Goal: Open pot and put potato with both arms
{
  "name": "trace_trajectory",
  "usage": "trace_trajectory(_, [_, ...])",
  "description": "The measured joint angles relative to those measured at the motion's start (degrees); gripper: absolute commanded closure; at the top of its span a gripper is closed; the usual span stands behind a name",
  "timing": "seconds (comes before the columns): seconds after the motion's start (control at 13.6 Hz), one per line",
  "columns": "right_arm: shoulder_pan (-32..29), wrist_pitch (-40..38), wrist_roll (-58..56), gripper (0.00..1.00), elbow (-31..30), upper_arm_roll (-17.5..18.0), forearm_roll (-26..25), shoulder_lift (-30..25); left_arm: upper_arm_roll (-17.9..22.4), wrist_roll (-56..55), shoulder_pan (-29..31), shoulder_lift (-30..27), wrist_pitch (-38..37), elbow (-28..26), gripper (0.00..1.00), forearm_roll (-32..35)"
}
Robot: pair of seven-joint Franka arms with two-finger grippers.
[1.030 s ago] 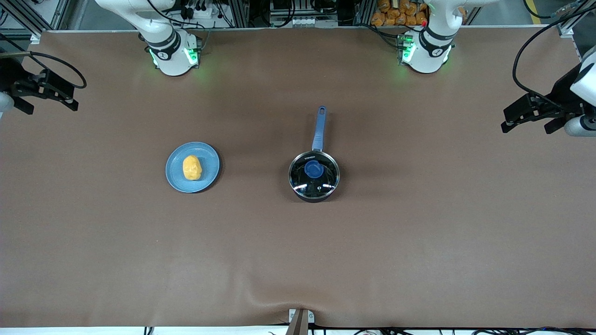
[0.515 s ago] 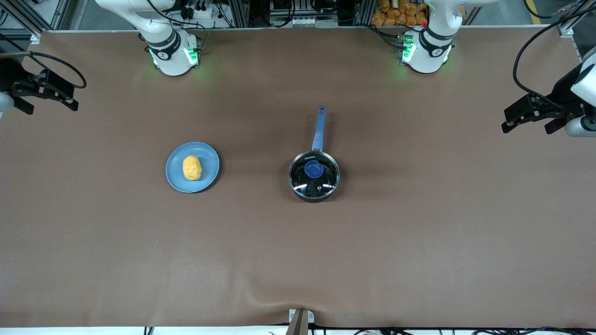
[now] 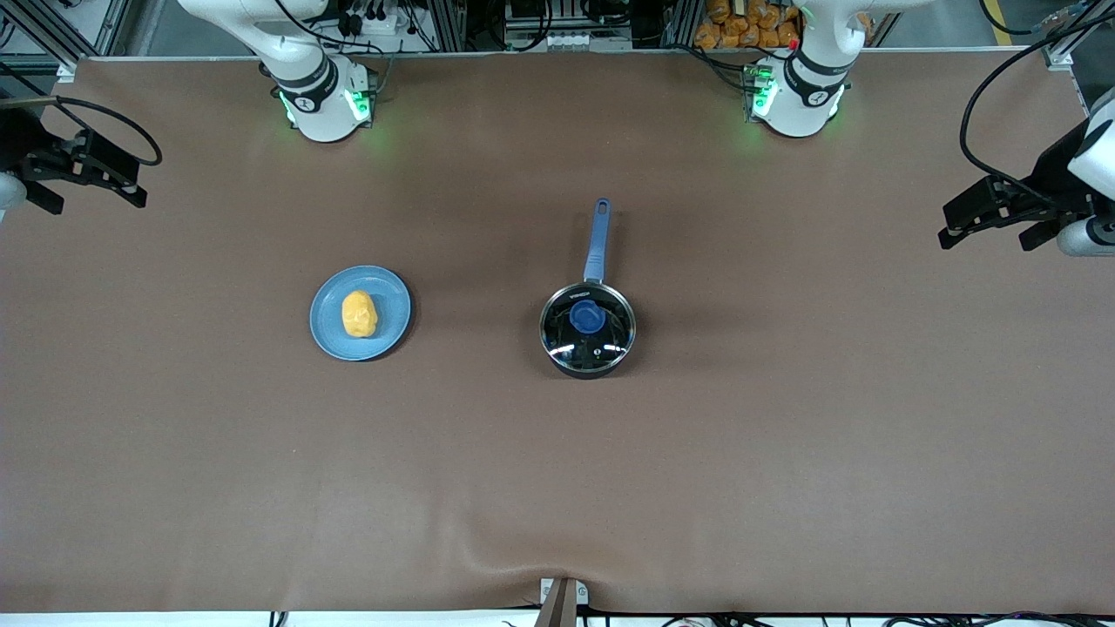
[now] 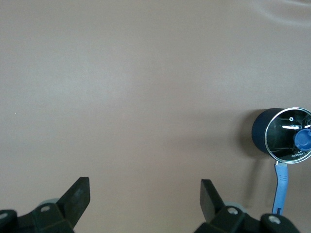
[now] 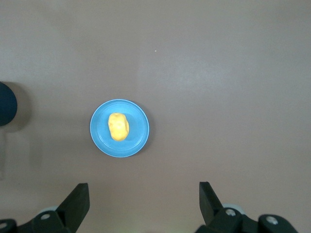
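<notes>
Lidded pot [image 3: 587,329]; potato [image 3: 358,313] on plate [image 3: 390,306] at its nine o'clock. Left gripper [image 4: 145,191] and right gripper [image 5: 144,194]: both wide open, empty, above bare worktop [image 3: 557,470].

The front camera sat high and looked down on the whole table [image 3: 557,488], facing the arms. Each wrist camera looked straight down from high up. The left one shared the pot [image 4: 283,132] with the front view. The right one shared the plate [image 5: 141,141] and potato [image 5: 118,126].

The pot [image 5: 7,104] is cut off at the right wrist view's edge, and its lid [image 4: 290,134] is clear glass.
</notes>
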Motion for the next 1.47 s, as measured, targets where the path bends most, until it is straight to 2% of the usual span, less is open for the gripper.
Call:
trace_trajectory(0.52, [-0.02,-0.10,0.00,0.00,0.00,-0.06,0.35,0.00,-0.42,-1.14,-0.25,0.00,0.05,-0.18,0.00,-0.09])
trace_trajectory(0.66, [-0.03,-0.16,0.00,0.00,0.00,-0.07,0.51,0.00,-2.47,-6.22,-1.11,0.22,0.06,-0.63,0.00,-0.39])
trace_trajectory(0.81, [-0.03,-0.19,0.00,0.00,0.01,-0.09,0.56,0.01,-6.68,-13.76,-2.62,1.25,1.09,-1.07,0.00,-0.41])
trace_trajectory(1.03, [-0.05,-0.23,0.00,0.00,0.03,-0.12,0.59,0.02,-10.81,-25.57,-7.97,4.88,4.23,-1.48,0.00,-0.05])
trace_trajectory(1.47, [-0.06,-0.29,0.00,0.00,0.05,-0.15,0.87,0.03,-11.07,-42.15,-20.25,15.02,13.16,-1.77,0.00,2.34])
